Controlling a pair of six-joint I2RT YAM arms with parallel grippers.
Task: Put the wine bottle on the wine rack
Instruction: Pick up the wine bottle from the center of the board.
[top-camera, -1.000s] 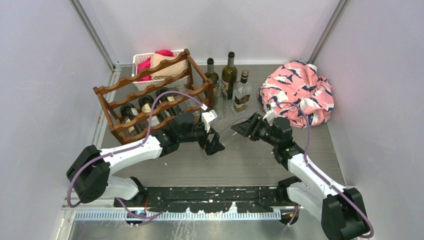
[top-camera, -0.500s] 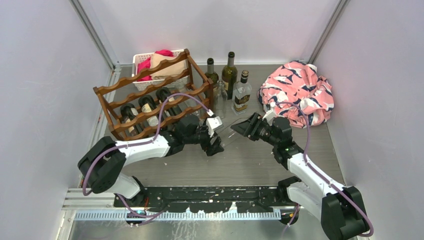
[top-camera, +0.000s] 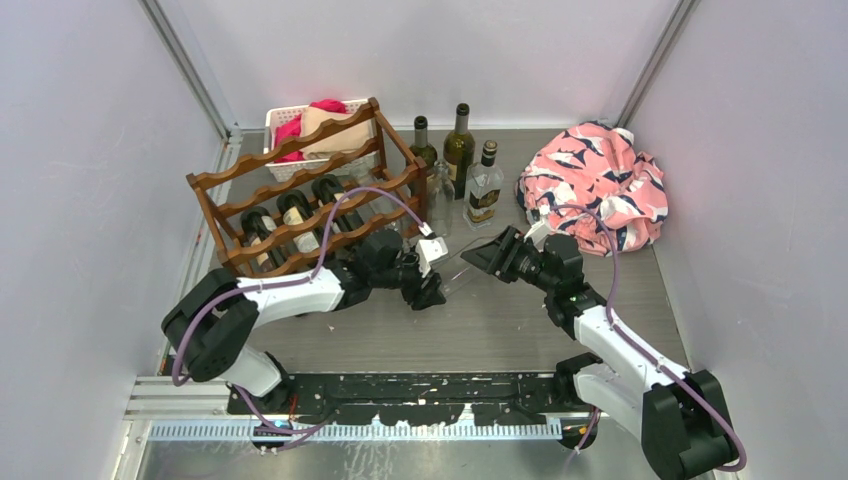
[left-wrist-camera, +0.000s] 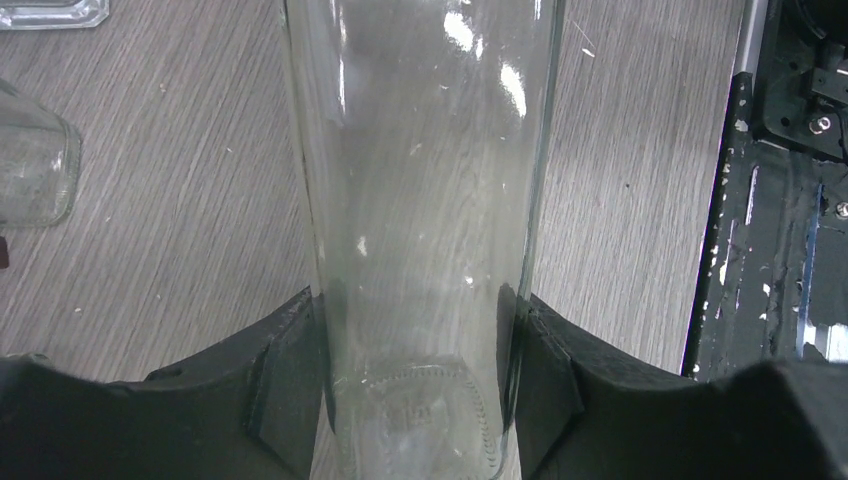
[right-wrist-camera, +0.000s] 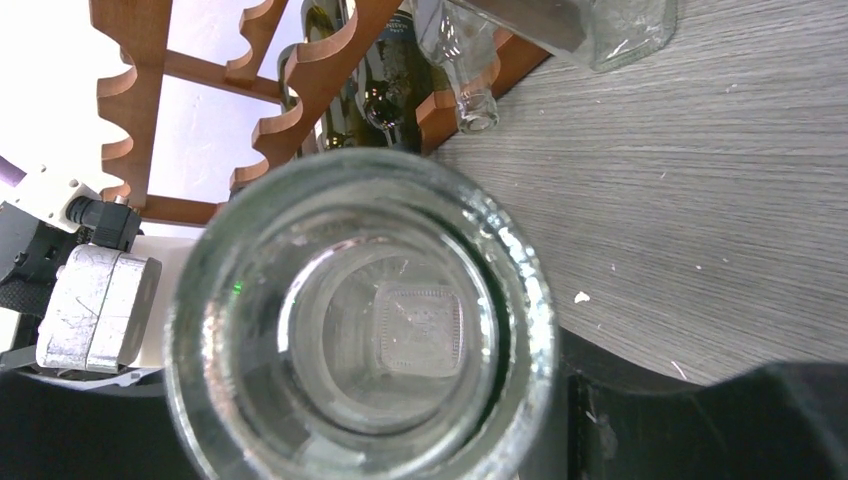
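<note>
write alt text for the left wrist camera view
A clear bottle runs up the middle of the frame, its lower end between the black left jaws, which sit against both its sides. Behind it is a grey wood-grain table, with more clear glass at the left edge and a black metal rail on the right.

White basket (top-camera: 280, 112) holds perhaps fabric (top-camera: 322, 106); pink cloth (top-camera: 597, 185) apart.
</note>
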